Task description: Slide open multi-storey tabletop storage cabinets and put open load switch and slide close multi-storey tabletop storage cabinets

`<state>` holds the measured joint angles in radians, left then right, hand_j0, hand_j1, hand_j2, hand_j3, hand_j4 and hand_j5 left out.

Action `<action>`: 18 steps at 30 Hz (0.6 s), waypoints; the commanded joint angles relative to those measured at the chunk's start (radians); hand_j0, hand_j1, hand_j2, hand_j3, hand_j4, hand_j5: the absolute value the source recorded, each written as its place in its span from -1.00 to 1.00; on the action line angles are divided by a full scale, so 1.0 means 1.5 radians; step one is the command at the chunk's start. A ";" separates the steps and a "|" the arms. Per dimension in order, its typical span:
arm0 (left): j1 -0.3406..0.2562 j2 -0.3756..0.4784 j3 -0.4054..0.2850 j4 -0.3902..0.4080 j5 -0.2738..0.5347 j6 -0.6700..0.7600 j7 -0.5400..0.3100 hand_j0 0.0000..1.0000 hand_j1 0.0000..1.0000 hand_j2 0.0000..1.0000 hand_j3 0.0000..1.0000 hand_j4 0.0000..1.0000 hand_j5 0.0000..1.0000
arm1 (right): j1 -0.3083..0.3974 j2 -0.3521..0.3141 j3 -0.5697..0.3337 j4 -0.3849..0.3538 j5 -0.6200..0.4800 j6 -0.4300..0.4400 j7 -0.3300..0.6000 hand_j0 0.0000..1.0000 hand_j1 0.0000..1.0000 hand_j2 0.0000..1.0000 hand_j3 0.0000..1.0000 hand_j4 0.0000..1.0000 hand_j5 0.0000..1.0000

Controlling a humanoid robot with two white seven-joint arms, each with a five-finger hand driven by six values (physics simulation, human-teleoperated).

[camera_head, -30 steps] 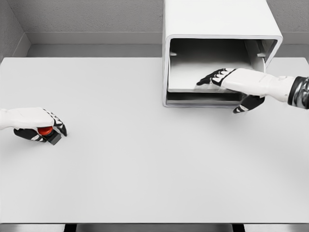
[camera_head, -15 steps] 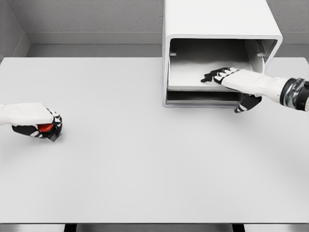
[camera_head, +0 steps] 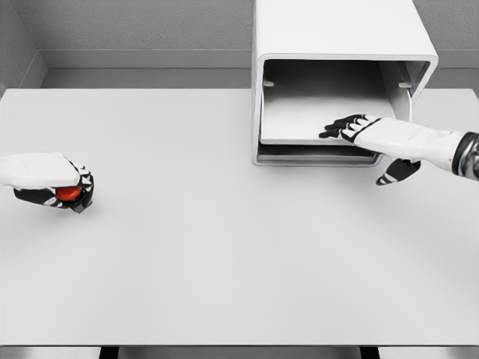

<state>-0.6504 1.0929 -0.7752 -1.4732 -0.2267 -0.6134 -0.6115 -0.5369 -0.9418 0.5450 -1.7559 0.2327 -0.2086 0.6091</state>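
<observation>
The white storage cabinet (camera_head: 340,34) stands at the back of the table, right of centre, its front open onto a dark inside with a pale tray (camera_head: 299,123). My right hand (camera_head: 359,138) lies flat on the tray's front right part, fingers spread on top and thumb hanging below the front edge. At the far left my left hand (camera_head: 63,191) is curled around the load switch (camera_head: 69,194), a small dark block with a red knob, resting on the table.
The wide white table (camera_head: 224,247) runs to the front edge. A grey wall and ledge (camera_head: 142,60) close off the back.
My right hand has drawn back to the right, and the tray has slid slightly outward. My left hand has closed more fully over the switch and lifted a little.
</observation>
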 commanded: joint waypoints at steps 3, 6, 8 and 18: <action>-0.001 0.003 0.002 -0.001 0.004 0.002 0.000 -0.17 -0.17 -0.17 -0.17 -0.17 -0.17 | 0.004 -0.003 -0.002 0.000 0.000 -0.024 0.001 1.00 1.00 1.00 1.00 1.00 1.00; 0.000 0.006 0.002 -0.001 0.004 0.002 0.000 -0.17 -0.17 -0.17 -0.17 -0.17 -0.17 | 0.030 -0.003 -0.046 -0.001 -0.002 -0.050 0.001 1.00 1.00 1.00 1.00 1.00 1.00; -0.001 0.007 0.002 -0.002 0.004 0.002 0.000 -0.17 -0.17 -0.17 -0.17 -0.17 -0.17 | 0.038 -0.003 -0.057 -0.001 -0.003 -0.059 0.001 1.00 1.00 1.00 1.00 1.00 1.00; -0.001 0.016 0.003 -0.010 0.007 0.002 0.000 -0.17 -0.17 -0.17 -0.17 -0.17 -0.17 | 0.080 -0.002 -0.090 -0.001 -0.003 -0.104 0.001 1.00 1.00 1.00 1.00 1.00 1.00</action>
<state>-0.6520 1.1141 -0.7706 -1.4868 -0.2235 -0.6134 -0.6114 -0.4157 -0.9446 0.4218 -1.7571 0.2340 -0.3526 0.6079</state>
